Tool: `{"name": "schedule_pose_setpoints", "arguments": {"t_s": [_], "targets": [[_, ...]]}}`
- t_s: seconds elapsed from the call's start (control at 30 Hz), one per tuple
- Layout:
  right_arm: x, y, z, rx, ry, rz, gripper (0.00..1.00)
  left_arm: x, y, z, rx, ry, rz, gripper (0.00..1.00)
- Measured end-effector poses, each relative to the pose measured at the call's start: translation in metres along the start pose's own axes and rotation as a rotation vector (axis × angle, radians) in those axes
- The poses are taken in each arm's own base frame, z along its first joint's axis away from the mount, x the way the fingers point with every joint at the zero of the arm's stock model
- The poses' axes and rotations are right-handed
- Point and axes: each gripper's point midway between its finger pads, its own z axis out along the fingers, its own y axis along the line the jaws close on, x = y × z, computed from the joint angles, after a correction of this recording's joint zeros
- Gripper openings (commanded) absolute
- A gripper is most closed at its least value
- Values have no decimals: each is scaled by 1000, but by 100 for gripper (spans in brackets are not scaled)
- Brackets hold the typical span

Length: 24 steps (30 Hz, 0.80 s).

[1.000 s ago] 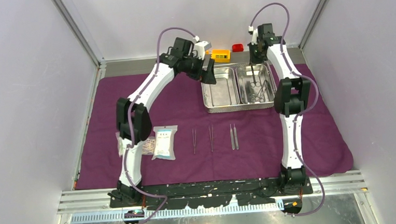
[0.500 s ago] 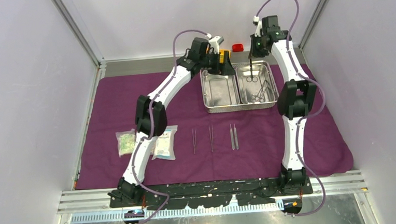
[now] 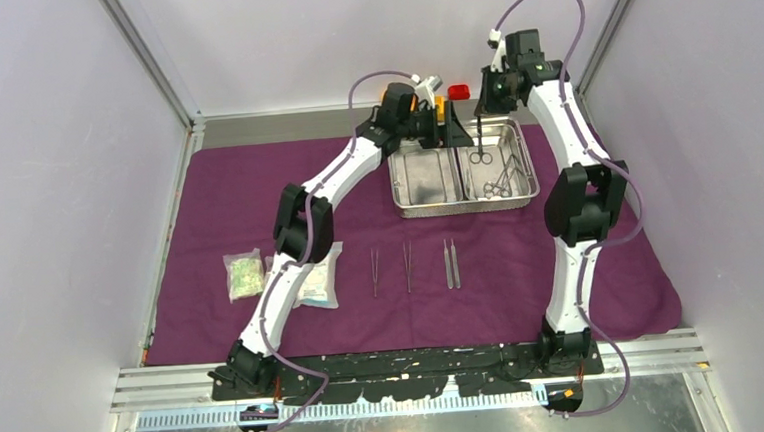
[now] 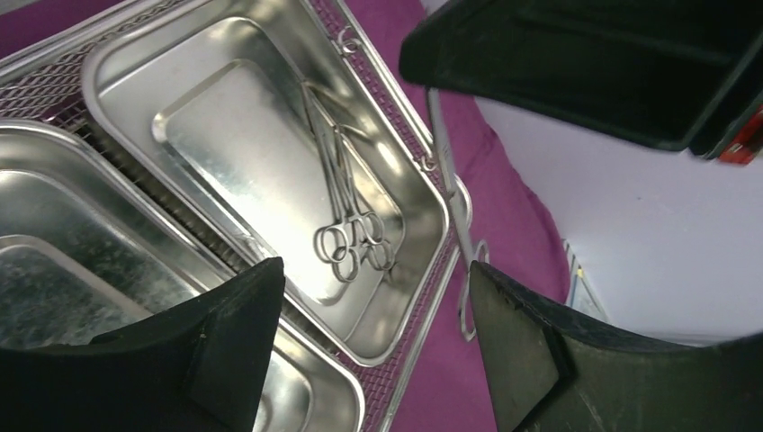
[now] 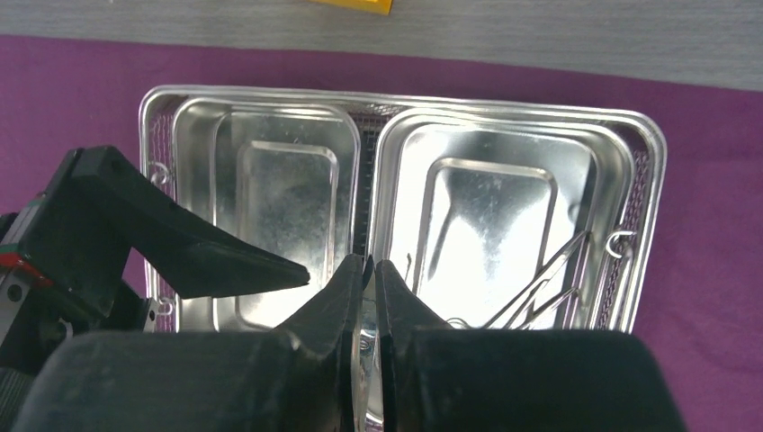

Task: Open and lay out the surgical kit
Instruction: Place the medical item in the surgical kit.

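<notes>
The dark-purple cloth (image 3: 207,207) is spread over the table, with the steel tray (image 3: 428,211) set near its far edge. The left gripper (image 4: 373,274) is held spread wide above the tray. The right gripper (image 5: 370,265) is clenched on a ring-handled clamp (image 4: 450,175) hung over the right compartment, where further clamps (image 4: 351,225) are laid.

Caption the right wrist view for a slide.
Right gripper shut on a thin steel instrument, held over the two-compartment tray on the purple cloth.

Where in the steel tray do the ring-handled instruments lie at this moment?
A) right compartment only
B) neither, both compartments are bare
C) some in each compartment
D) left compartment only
A: in the top view the ring-handled clamps all lie in the right compartment of the steel tray, while the left compartment shows only bare metal.
</notes>
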Motion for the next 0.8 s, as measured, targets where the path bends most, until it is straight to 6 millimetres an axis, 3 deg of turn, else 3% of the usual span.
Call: {"name": "schedule_pose_setpoints", "arguments": {"t_s": [0.17, 0.37, 0.57, 0.8], "targets": [[16, 2, -1, -1, 31, 0, 0, -1, -7, 2, 37, -9, 0, 76], [46, 1, -14, 9, 82, 5, 0, 19, -4, -14, 8, 48, 3, 76], [69, 3, -49, 19, 84, 2, 0, 33, -21, -54, -33, 112, 70, 78], [124, 4, -92, 26, 104, 5, 0, 37, -57, -117, -78, 128, 221, 79]]}}
